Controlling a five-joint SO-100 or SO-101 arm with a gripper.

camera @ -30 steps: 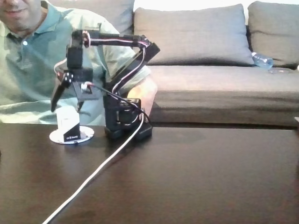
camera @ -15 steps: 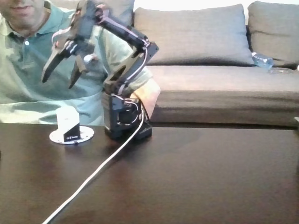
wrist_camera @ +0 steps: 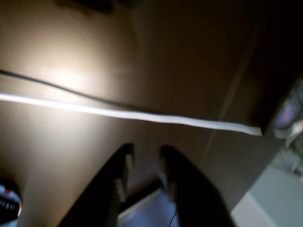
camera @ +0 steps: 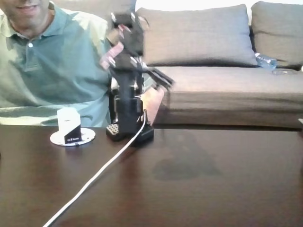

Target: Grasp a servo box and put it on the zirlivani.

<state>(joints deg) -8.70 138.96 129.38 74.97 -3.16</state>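
The servo box (camera: 68, 124), white with a slanted black lower part, stands upright on the zirlivani (camera: 88, 135), a flat white disc at the table's left in the fixed view. The black arm is folded up over its base (camera: 130, 130), to the right of the box and well apart from it. My gripper (camera: 162, 79) is motion-blurred there. In the wrist view the gripper (wrist_camera: 144, 152) points at the dark tabletop; its two dark fingers (wrist_camera: 118, 175) stand a little apart with nothing between them.
A white cable (camera: 102, 171) runs from the arm's base to the table's front edge and crosses the wrist view as the cable (wrist_camera: 142, 116). A person (camera: 47, 66) in a green polo sits behind the box. A grey sofa (camera: 213, 85) with a bottle (camera: 265, 60) stands behind.
The arm has lifted away from above the box and swung right, folding back over its base. The box has stayed on the disc.
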